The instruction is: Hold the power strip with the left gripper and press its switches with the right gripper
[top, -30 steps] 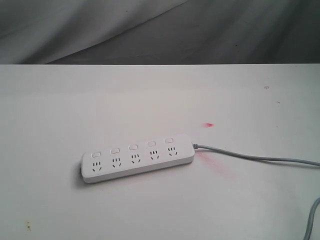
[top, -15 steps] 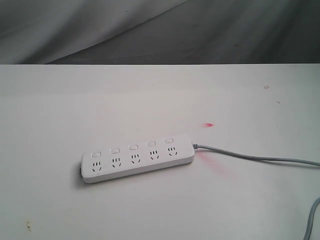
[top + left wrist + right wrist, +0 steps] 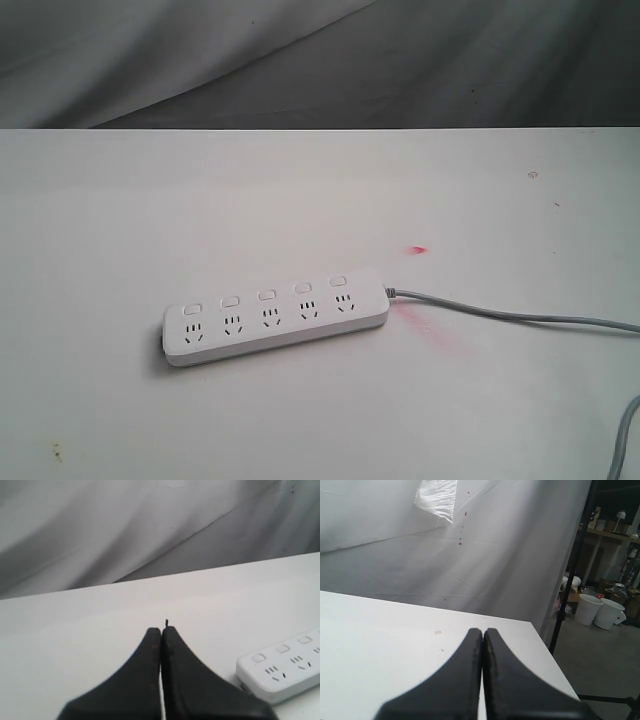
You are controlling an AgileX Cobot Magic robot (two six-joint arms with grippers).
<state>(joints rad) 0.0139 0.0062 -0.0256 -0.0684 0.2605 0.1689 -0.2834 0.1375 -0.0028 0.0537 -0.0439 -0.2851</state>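
Exterior view: power strip (image 3: 275,316) unmoved vs prev; left gripper (image 3: 161,630), right gripper (image 3: 482,631) jaws together.

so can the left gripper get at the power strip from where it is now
Probably yes. The power strip lies on the table, and nothing stands between it and the left gripper in the left wrist view. Its fingers are shut, though, so they must open first.

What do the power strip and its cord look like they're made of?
The power strip looks like smooth white moulded plastic: uniform colour, rounded edges, crisp socket holes. Its cord seems to have a grey rubbery or PVC sheath, matte, since it lies in soft bends. Looks alone can't confirm either.
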